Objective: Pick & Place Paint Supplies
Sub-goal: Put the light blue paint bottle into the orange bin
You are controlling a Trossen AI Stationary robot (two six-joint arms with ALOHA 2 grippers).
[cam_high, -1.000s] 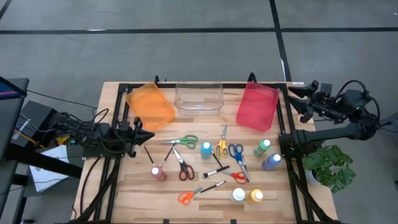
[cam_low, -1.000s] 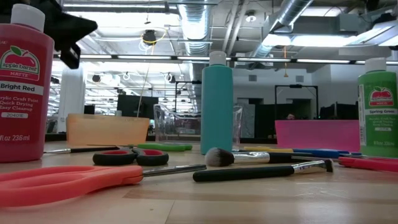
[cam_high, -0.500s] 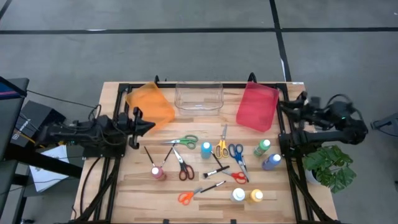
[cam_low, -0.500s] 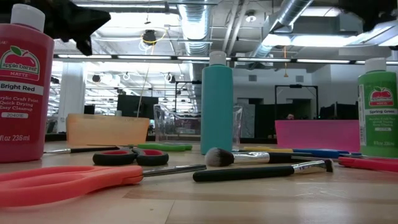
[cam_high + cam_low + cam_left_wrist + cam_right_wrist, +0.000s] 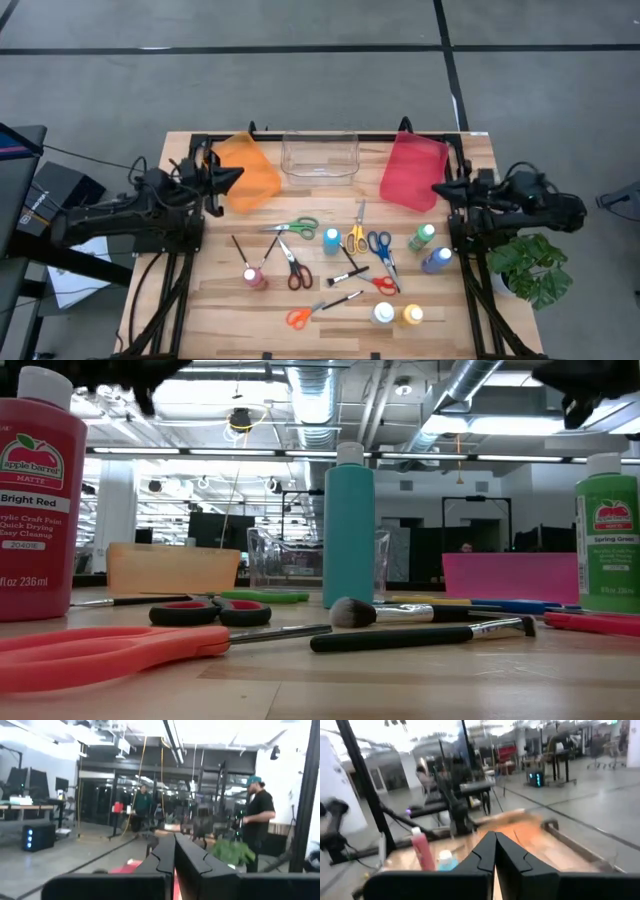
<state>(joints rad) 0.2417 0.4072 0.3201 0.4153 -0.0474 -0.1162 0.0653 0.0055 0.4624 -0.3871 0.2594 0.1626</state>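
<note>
Both arms raised at the surface (image 5: 230, 300) edges
Left gripper (image 5: 236, 176) and right gripper (image 5: 436, 188) fingers pressed together, empty.

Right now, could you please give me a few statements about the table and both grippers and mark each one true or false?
1. The clear bin stands between the orange bin and the red bin. True.
2. The right gripper holds a paint bottle. False: it is shut on nothing, up by the red bin.
3. The left gripper is shut, over the orange bin. True.
4. The teal bottle lies inside the clear bin. False: it stands on the table among the scissors.
5. The orange scissors lie near the table's front edge. True.
</note>
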